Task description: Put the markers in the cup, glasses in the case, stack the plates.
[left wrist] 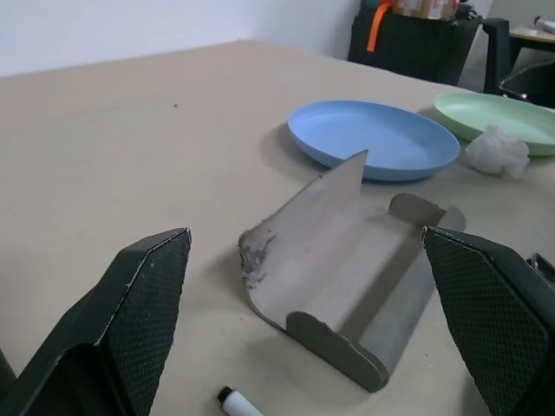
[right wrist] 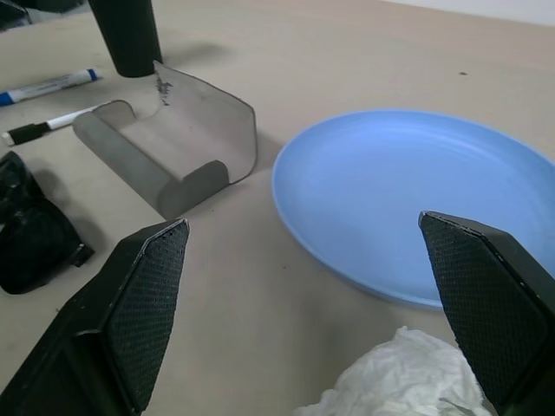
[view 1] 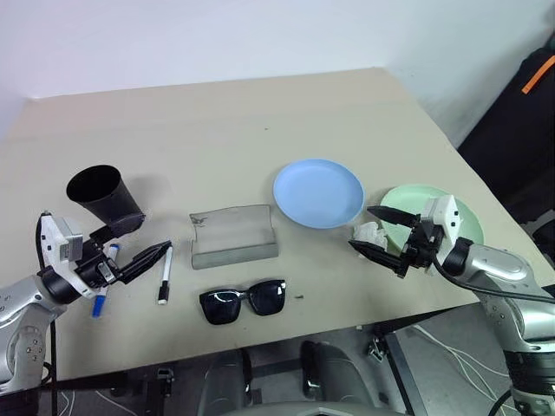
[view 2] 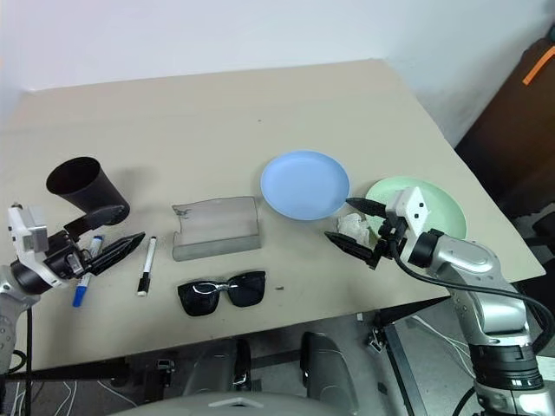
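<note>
The beige surface (view 1: 217,113) carries everything. The light blue plate (view 1: 318,192) sits right of centre, the mint green plate (view 1: 451,212) further right, apart. The grey case (view 1: 232,236) lies open at centre, the black cup (view 1: 102,196) at left. The sunglasses (view 1: 243,301) rest before the case, both markers (view 1: 164,276) left of it. The left pincer (view 1: 139,245) and right pincer (view 1: 375,232) are both spread, empty.
</note>
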